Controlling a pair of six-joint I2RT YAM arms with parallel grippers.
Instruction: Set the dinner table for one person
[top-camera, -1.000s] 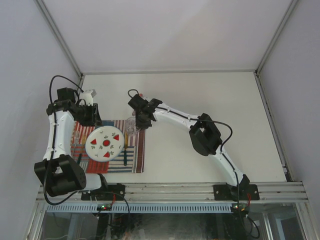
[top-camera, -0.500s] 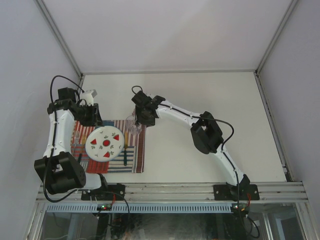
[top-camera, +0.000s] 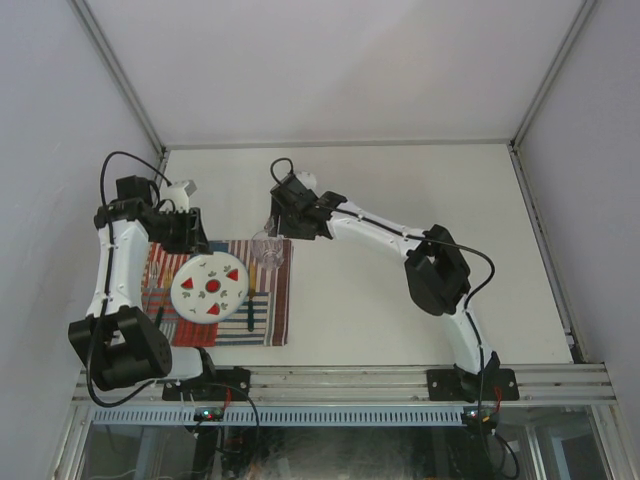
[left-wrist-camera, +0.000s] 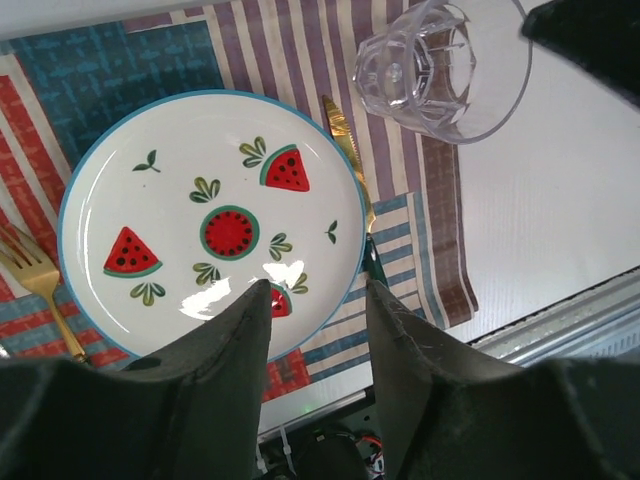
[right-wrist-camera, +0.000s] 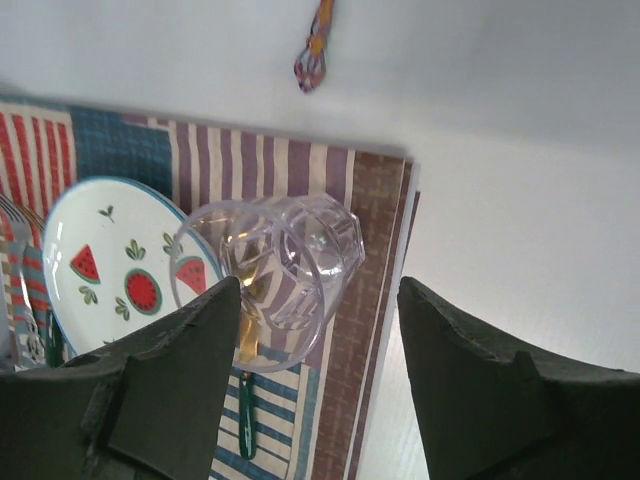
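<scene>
Your left pincer (left-wrist-camera: 315, 295) points down, its fingers (left-wrist-camera: 235, 345) a little apart. Your right arm (top-camera: 380, 235) stretches far across to the left, and your right pincer (right-wrist-camera: 318, 290) gapes wide, gripping nothing.

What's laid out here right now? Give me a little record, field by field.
dinner table: off-white, metal-railed
placemat: striped cloth, near left of table
plate: watermelon pattern, on placemat
fork: gold, left of plate
knife: gold blade, right of plate
glass: clear, upright, placemat's far right corner
left gripper: open, empty, over plate
right gripper: open, by glass, not gripping it
</scene>
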